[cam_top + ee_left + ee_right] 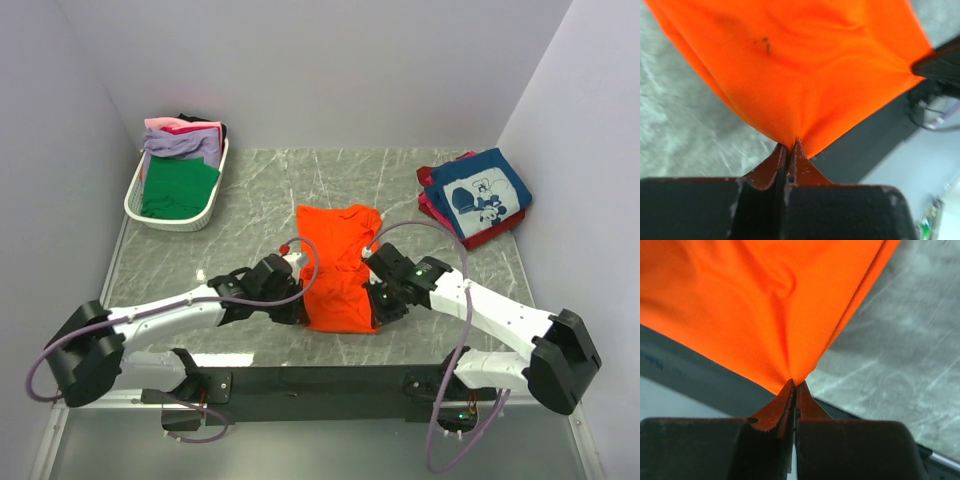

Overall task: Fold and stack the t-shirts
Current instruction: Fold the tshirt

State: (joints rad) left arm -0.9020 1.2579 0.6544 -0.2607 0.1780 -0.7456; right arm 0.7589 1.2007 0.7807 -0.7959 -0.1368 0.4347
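– Two tools on the sheet. Hazards first?
– Item 1, slip: each tool pinches only a small corner of thin cloth. A hard pull apart or a quick lift could, I judge, drag the corner free.
Item 2, skewed fold: if one arm leads the other, the edge would likely land askew.
Item 3, snag: the arms sit close beside the cloth and it could catch on them.
– State of the tools?
– Left tool [790,146]: fingers pressed together, clamped on a near corner of the orange t-shirt [338,265], with cloth fanning out from the tips.
Right tool [794,382]: likewise together, clamped on the other near corner.
– Location of that shirt?
– Middle of the worktop [250,200], between the two arms. The near edge is held in the tools and the far end lies on the stone.
– Further out?
– Far right: navy blue t-shirt [478,195], folded, on top of a red t-shirt [428,204].
Far left: basket [170,220] holding the green t-shirt [178,188], the lavender t-shirt [180,143] and others. All are well apart from the arms.
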